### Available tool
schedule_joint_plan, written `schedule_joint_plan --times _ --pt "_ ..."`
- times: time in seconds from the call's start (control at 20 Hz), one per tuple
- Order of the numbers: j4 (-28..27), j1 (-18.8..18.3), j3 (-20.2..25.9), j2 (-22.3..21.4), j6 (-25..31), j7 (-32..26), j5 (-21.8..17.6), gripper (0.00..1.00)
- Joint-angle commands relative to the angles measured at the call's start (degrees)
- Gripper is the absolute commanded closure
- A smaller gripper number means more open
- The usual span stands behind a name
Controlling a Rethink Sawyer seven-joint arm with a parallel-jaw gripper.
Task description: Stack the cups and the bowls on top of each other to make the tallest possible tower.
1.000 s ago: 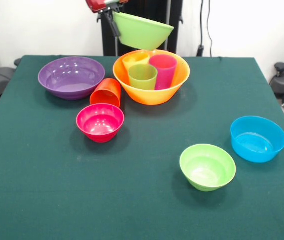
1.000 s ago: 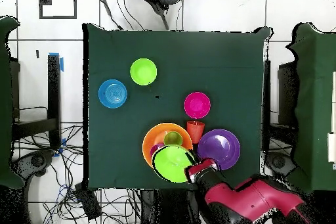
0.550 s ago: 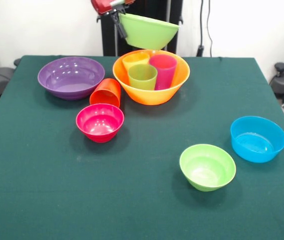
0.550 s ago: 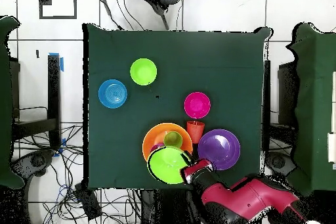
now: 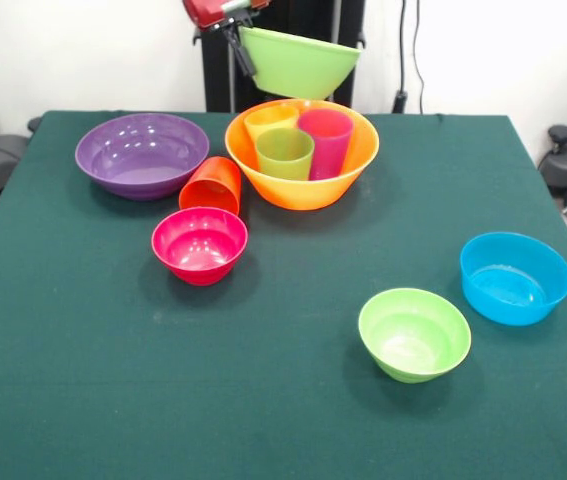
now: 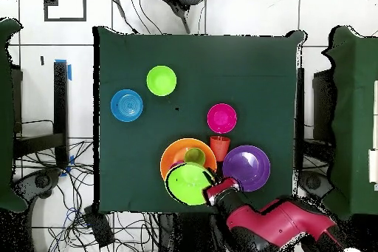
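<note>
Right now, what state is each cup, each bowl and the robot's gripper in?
Gripper: shut on large light-green plastic bowl.
Large light-green plastic bowl: held in the air, tilted.
Large orange plastic bowl: upright, holding three tumblers.
Yellow, light-green and magenta tumblers: upright.
Orange-red tumbler: tipped over.
Purple, pink-red, small light-green and blue bowls: upright, empty.

Bright even light, soft shadows, sharp

Front view: camera at table's near side, angled down across the green table [image 5: 263, 400], fairly close. Overhead view: camera high above, looking straight down, taking in whole table [image 6: 244, 64] and surrounding floor. Shared: tabletop, turned half round between views.
</note>
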Motion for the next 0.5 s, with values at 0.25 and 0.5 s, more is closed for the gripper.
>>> schedule_joint_plan --times 0.25,0.5 --pt "-7.3 2.0 -1.2 1.3 -1.7 0.1 -9.4 1.00" --pt "-7.9 2.3 -1.5 0.7 -1.2 0.5 -11.1 1.00"
